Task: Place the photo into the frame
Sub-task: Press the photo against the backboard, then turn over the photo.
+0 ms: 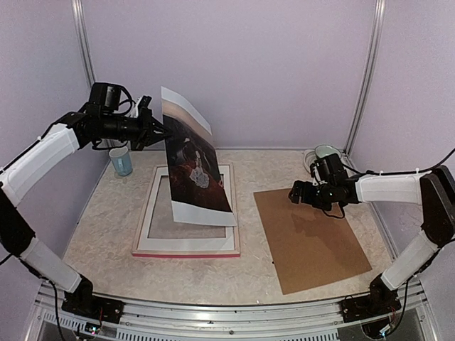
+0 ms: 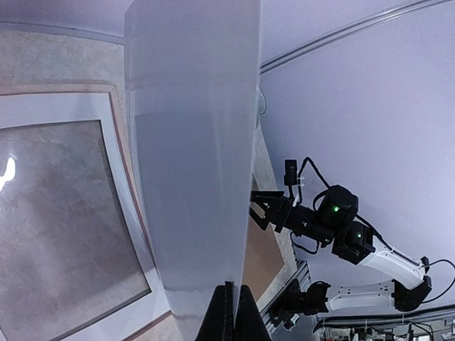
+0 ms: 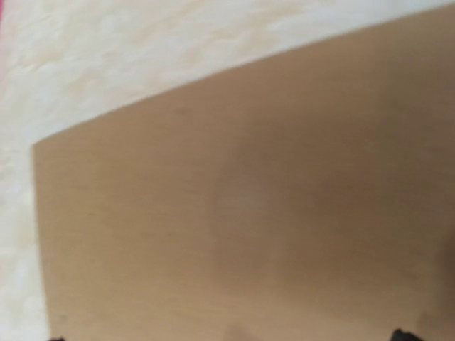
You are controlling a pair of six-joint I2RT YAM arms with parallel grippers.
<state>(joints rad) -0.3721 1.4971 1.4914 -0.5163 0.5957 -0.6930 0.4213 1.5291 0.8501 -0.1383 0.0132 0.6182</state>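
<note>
Pinched shut, my left claw (image 2: 231, 312) holds the photo (image 1: 193, 163) tilted up by its edge, over the frame (image 1: 186, 253) lying below; my right claw (image 1: 293, 193) hangs wide and empty. Lifted, but not yet laid in.

Left wrist view: the photo (image 2: 199, 156) turns only its pale back to the camera. The printed side is hidden, and the sheet runs past the top edge. Only the dark tips of the left pincer (image 2: 229, 302) show.

Top view: below that pincer, the sheet covers the middle of the frame's far edge.

Right wrist view: blurred. The board (image 3: 249, 213) under the right pincer (image 1: 293, 193) is cut off at right and bottom.

Behind this pincer in the top view, a pale round object (image 1: 323, 151) is half covered and unidentifiable.
</note>
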